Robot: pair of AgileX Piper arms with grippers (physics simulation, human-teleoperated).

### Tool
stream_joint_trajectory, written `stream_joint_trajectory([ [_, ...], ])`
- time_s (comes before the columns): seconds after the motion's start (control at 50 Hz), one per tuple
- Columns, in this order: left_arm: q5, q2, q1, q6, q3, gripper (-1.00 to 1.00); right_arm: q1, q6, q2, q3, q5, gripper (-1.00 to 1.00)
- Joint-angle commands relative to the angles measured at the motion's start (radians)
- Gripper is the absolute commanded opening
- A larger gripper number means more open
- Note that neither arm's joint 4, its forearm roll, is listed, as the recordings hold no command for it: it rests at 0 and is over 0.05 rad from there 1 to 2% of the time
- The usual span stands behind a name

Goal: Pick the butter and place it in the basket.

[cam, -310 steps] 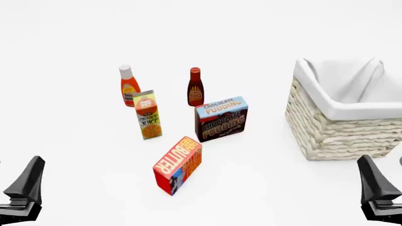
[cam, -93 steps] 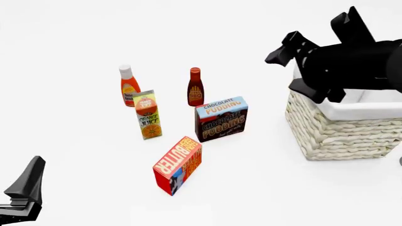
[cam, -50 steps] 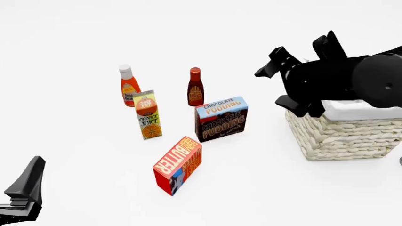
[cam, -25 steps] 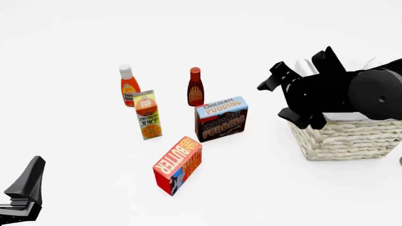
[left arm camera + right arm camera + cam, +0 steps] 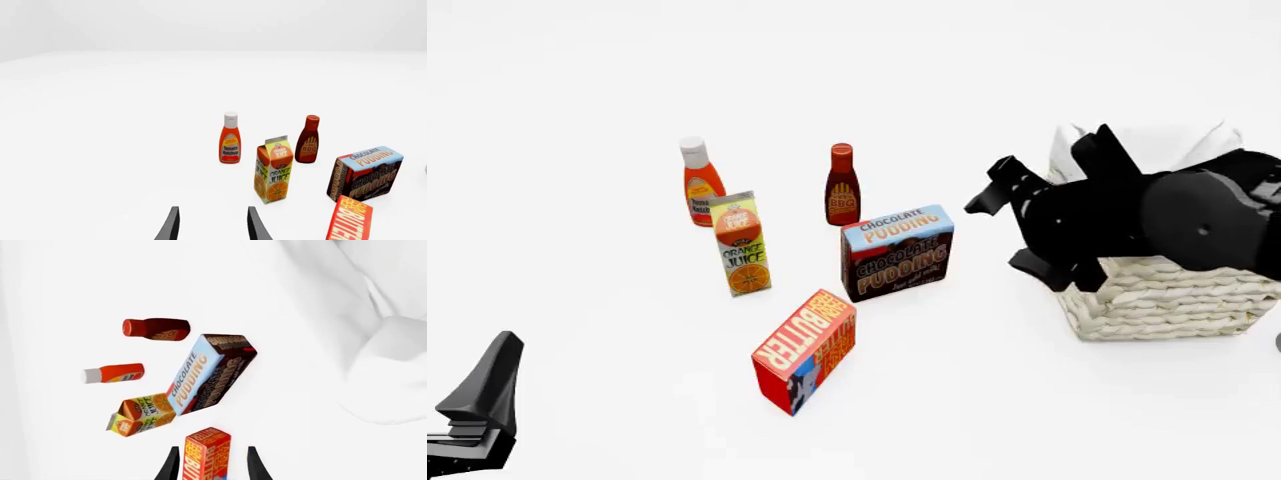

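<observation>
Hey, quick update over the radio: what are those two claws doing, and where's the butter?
Both grippers open, empty: left gripper, right gripper. Butter on table, untouched. Basket partly behind right arm. Pudding box near butter.

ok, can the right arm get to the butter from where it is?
Probably yes. The right gripper is open, hanging beside the basket, and its wrist view lines the butter up between the fingers. The chocolate pudding box stands close behind, not in between.

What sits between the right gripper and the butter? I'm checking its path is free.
Nothing on the direct line: in the front view bare table separates the right gripper from the butter, with the chocolate pudding box just beside that line.
</observation>
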Motion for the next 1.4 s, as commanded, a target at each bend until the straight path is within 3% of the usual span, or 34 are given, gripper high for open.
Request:
stream_joint_trajectory([
  [0.02, 0.0, 0.0, 0.0, 0.0, 0.0, 1.0, 0.02, 0.013, 0.045, 0.015, -0.036, 1.0],
  [0.54, 0.0, 0.0, 0.0, 0.0, 0.0, 1.0, 0.103, 0.049, 0.11, -0.003, -0.074, 1.0],
  [1.4, 0.0, 0.0, 0.0, 0.0, 0.0, 1.0, 0.173, 0.082, 0.186, -0.037, -0.114, 1.0],
])
